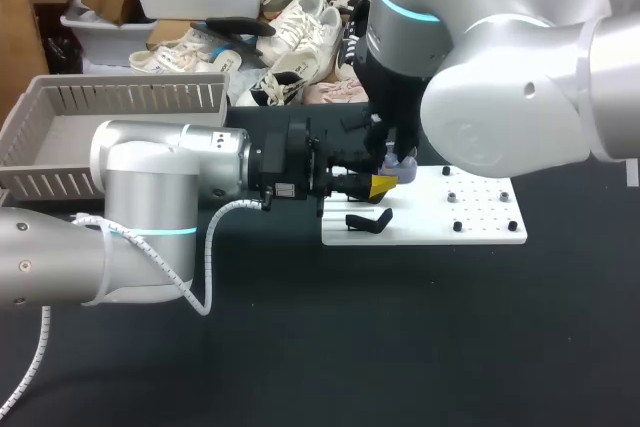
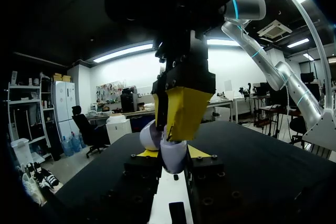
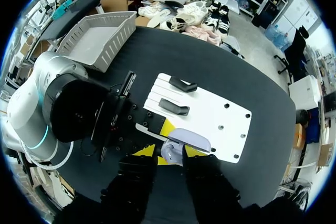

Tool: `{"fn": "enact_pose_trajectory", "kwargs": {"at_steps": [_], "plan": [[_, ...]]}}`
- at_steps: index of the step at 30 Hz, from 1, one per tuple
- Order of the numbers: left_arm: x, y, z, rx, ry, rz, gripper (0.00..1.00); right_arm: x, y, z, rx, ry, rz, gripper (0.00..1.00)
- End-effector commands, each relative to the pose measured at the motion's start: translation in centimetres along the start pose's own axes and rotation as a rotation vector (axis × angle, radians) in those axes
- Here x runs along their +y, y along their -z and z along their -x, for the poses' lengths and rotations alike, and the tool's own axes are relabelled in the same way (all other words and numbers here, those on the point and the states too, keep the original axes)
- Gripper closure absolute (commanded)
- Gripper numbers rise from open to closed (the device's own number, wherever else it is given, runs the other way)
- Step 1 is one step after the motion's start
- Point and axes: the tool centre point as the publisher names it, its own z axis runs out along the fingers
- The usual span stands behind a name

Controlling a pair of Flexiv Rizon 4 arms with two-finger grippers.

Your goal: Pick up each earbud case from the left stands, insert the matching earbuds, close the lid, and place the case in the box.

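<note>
Two-finger clamping purple case (image 2: 172,163) in left gripper (image 2: 173,153), tips apart on both its sides, over white board (image 1: 480,209); holding right gripper (image 2: 169,132) against case top, can't tell its grip.

Left gripper (image 1: 381,185), right gripper (image 1: 393,153) at earbud case (image 1: 403,165)

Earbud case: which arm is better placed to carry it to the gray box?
Left, probably. The left gripper already grips the earbud case, and the box sits on its side of the table; the right arm comes in from the far side.
</note>
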Motion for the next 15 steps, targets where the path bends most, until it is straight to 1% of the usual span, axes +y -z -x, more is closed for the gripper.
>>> {"fn": "enact_pose_trajectory", "kwargs": {"at_steps": [1, 3, 7, 10, 12, 15], "plan": [[0.0, 0.0, 0.0, -0.001, -0.001, 0.003, 1.0, -0.1, 0.9, -0.5, -0.017, -0.002, -0.003, 0.57], [0.0, 0.0, 0.0, -0.001, -0.001, 0.003, 1.0, -0.2, 1.5, -0.6, -0.028, -0.005, -0.004, 0.55], [0.0, 0.0, 0.0, -0.001, -0.001, 0.003, 1.0, -0.6, 3.1, -0.8, -0.068, -0.021, -0.003, 0.53], [0.0, 0.0, 0.0, -0.001, -0.001, 0.003, 1.0, -1.7, 3.8, -0.4, -0.089, -0.054, -0.022, 0.53], [0.0, 0.0, 0.0, -0.001, -0.001, 0.003, 1.0, -3.0, 3.9, 0.2, -0.1, -0.096, -0.046, 0.5], [0.0, 0.0, 0.0, -0.001, -0.001, 0.003, 1.0, -4.9, 3.7, 1.2, -0.102, -0.156, -0.075, 0.16]]}}
